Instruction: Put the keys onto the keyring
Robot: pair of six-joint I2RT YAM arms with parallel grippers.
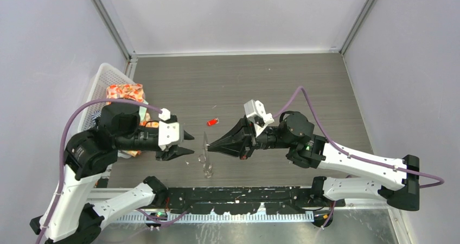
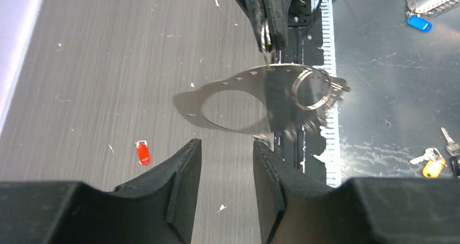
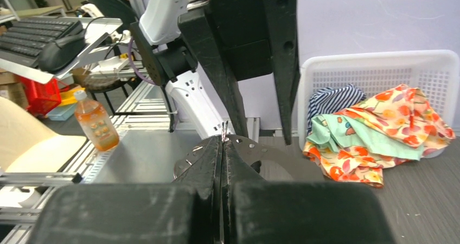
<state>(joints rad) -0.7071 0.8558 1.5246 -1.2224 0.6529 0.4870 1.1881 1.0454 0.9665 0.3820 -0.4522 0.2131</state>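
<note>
Top view first: right gripper (image 1: 210, 145) is clamped fully shut on the keyring (image 1: 206, 160), which hangs off its tip in the gap between the two grippers. Left gripper (image 1: 187, 145) faces it, jaws partway open with nothing in them. The red key (image 1: 212, 122) lies flat on the table (image 1: 244, 87), off to the far side of both sets of jaws and touching neither.

Left wrist view: my left fingers (image 2: 181, 179) frame an empty gap. The ring dangles ahead of the jaws and a bit to the right, under the right gripper's pinched tips. The red key sits outside the left-hand finger, down on the table. It's near the jaws but not between them.

Right wrist view: jaws closed tight, with just a sliver of ring wire poking out at the tip. The left gripper's open fingers loom right opposite. Can't see the key from here.

My read: the ring is held ready and the left gripper hasn't taken hold of it yet, so that's the step in hand. Next I'd bring the left jaws to the hanging ring, straddle it and close. It's tiny and thin, so I reckon the fingers have to line up across the wire or they'll just push it away.
</note>
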